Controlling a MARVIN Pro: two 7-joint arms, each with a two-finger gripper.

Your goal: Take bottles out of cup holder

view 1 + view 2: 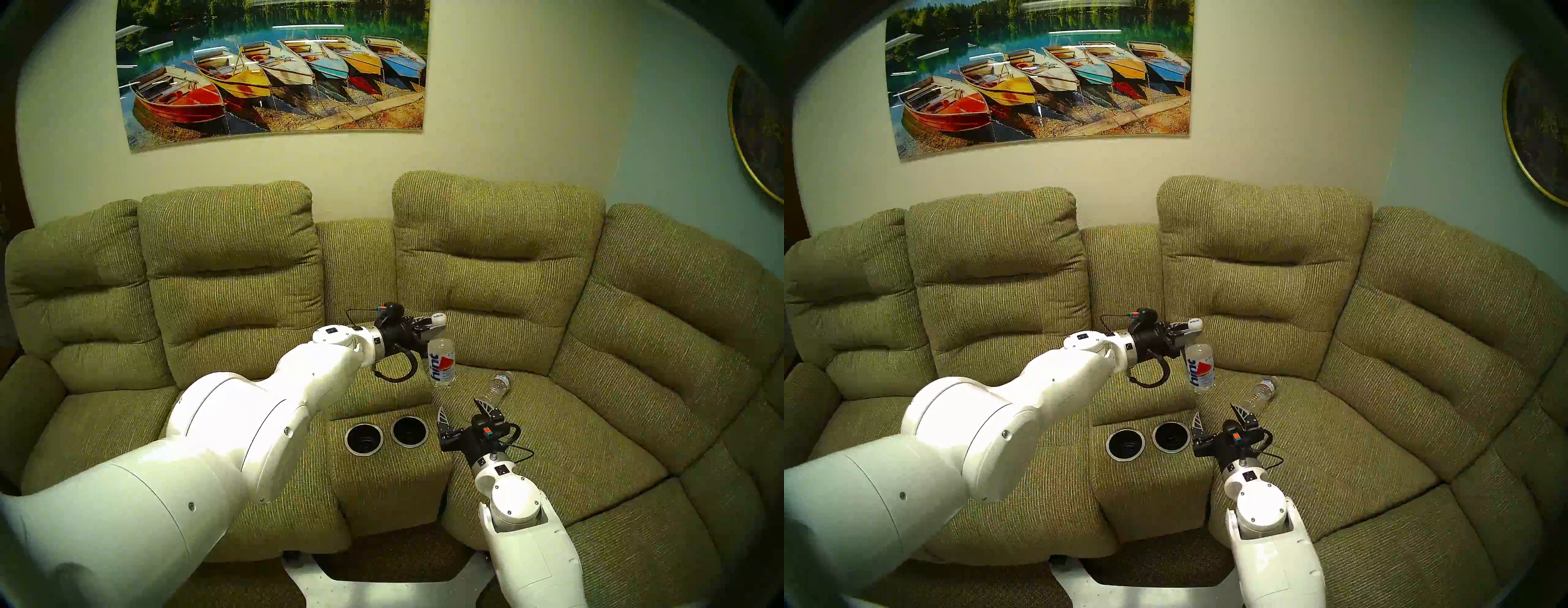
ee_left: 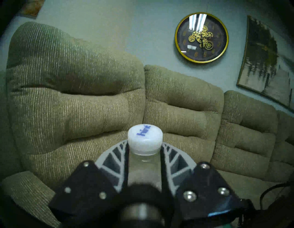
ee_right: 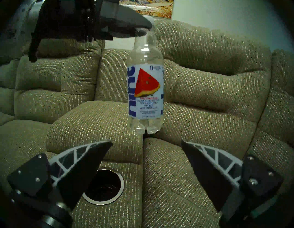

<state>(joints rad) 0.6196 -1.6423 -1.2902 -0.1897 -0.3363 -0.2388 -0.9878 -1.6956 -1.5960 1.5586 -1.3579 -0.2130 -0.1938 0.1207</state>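
My left gripper (image 1: 429, 327) is shut on the neck of the white-capped "hint" bottle (image 1: 441, 361), just under its cap (image 2: 145, 141). The bottle hangs upright in the air above the back of the olive console, its watermelon label (image 3: 146, 92) facing the right wrist camera. A crinkled clear bottle (image 1: 497, 387) lies on its side on the right seat cushion. Both wells of the cup holder (image 1: 364, 439) (image 1: 409, 431) stand empty, black with silver rims. My right gripper (image 1: 462, 411) hovers open just right of the wells, nothing between its fingers (image 3: 89, 160).
The olive-green sofa (image 1: 551, 446) curves round to the right, with tall back cushions (image 1: 496, 263) behind the console. A padded console lid (image 1: 382, 390) rises behind the wells. A boat picture (image 1: 271, 72) and a round clock (image 2: 201, 37) hang on the walls.
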